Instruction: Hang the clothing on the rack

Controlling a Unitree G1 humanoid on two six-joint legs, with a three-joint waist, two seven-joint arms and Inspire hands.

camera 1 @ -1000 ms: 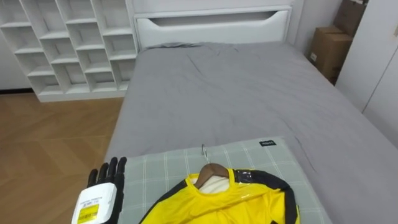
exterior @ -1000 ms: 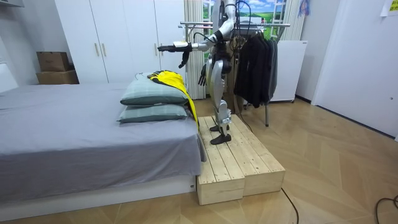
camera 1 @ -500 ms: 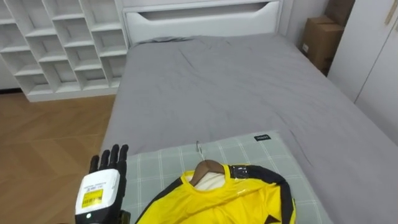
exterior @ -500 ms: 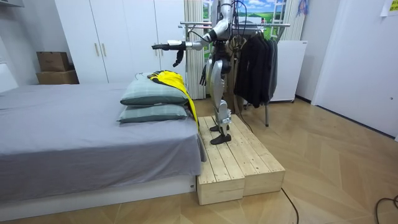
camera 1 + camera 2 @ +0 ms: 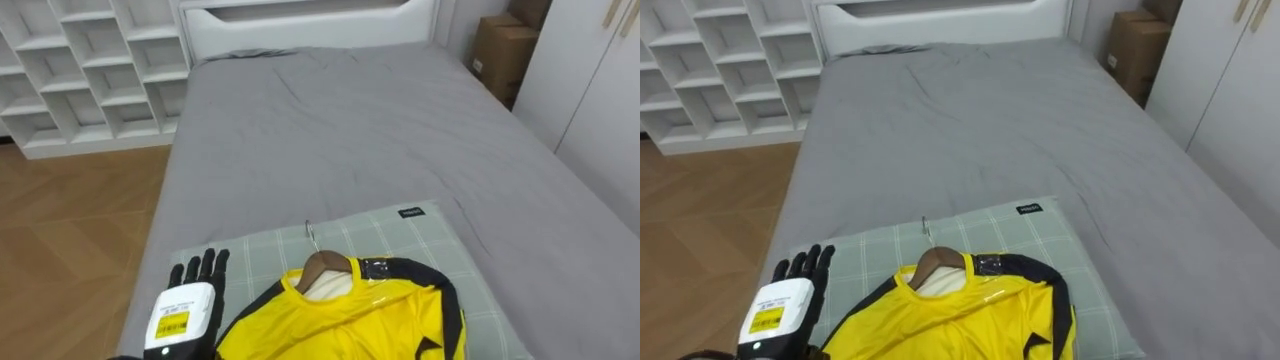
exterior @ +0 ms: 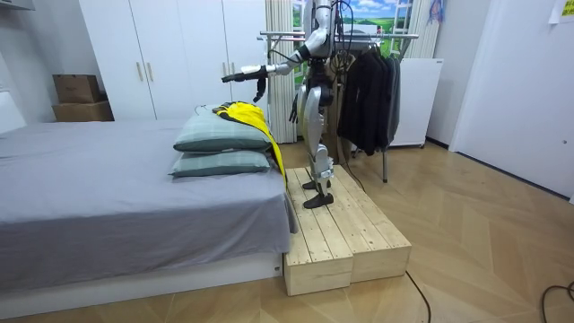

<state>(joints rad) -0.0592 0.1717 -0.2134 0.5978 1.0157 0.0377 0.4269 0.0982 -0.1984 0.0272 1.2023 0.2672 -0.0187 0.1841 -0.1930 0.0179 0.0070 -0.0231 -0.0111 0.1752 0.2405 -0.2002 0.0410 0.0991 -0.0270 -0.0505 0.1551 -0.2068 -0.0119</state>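
Robot on pale wooden platform (image 6: 345, 235) beside grey bed (image 5: 330, 130): yellow, black-trimmed jacket (image 5: 345, 322) lies on its brown wooden hanger (image 5: 322, 268) atop green checked pillow (image 5: 405, 232), at 6 o'clock in the eye views. Left hand (image 5: 190, 302) hovers at its 9 o'clock, fingers straight and spread; right hand (image 6: 293, 112) hangs by the hip, fully open

— What did we find ahead of us?
— A grey bed (image 5: 350, 130) ran up to a white headboard (image 5: 300, 15). A green checked pillow (image 5: 385, 230) lay at its near end.
— And to the sides?
— White cube shelves (image 5: 90, 70) stood on the wooden floor (image 5: 60, 230) to the left. On the right we saw a cardboard box (image 5: 497, 50) beside white wardrobe doors (image 5: 590, 90).
— From the room view?
— We saw a second pillow (image 6: 220, 163) under the first, and a pale wooden platform (image 6: 345, 238) against the bed's end.
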